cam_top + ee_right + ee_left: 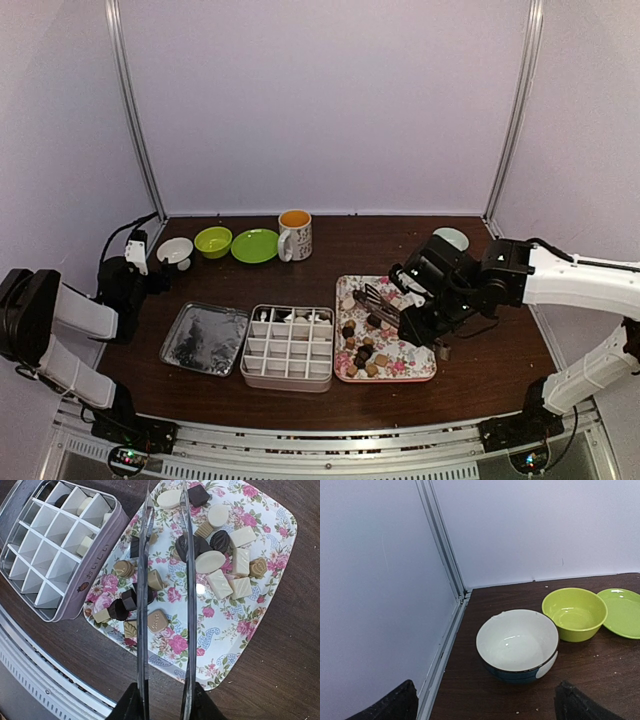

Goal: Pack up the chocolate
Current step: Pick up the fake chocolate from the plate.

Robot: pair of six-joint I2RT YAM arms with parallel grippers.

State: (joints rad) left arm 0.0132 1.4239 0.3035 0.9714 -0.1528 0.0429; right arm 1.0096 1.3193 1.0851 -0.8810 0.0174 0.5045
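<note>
The right gripper (pixel 162 707) clamps the tongs (pixel 143 605), blades partly apart; what the tips hold cannot be determined. The chocolate (pixel 210 561) lies on the tray (pixel 235 630) beneath, between and beside both blades.

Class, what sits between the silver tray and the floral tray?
The divided box sits between the silver tray and the floral tray; the top view shows it.

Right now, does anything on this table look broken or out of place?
Only the white bowl at far left: its rim seems nicked on the back-left edge. Otherwise nothing stands out.
</note>
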